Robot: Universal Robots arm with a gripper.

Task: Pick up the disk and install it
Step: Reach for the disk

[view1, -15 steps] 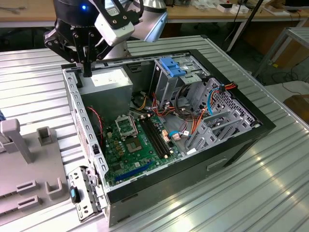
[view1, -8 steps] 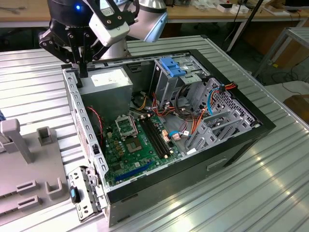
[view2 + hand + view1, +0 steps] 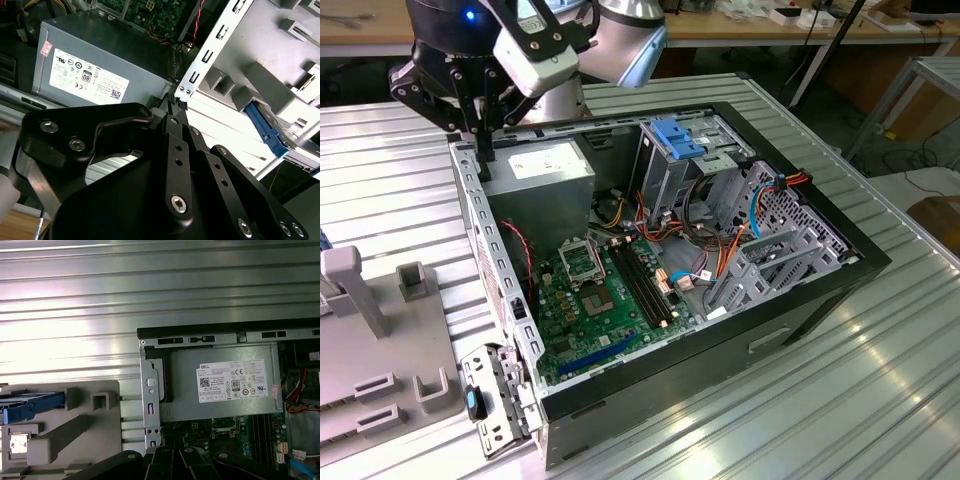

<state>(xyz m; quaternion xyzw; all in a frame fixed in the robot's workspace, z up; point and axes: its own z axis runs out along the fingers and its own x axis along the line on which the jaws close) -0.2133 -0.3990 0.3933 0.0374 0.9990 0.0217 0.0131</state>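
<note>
The disk [image 3: 30, 406] lies in a grey fixture beside the computer case, showing a blue side rail and a strip of silver metal. In the second wrist view the disk [image 3: 265, 129] shows the same blue rail, beyond the case's side wall. My gripper [image 3: 480, 150] hangs over the case's back corner, above the metal wall next to the grey power supply [image 3: 545, 165]. Its black fingers [image 3: 172, 107] are shut together with nothing between them. The disk is well apart from the gripper, out on the fixture.
The open computer case [image 3: 840, 270] holds a green motherboard [image 3: 600, 290], cables and a metal drive cage with a blue bracket [image 3: 675, 135] on top. The grey fixture [image 3: 380, 380] with slots and posts stands at the exterior view's left on a ribbed metal table [image 3: 820, 400].
</note>
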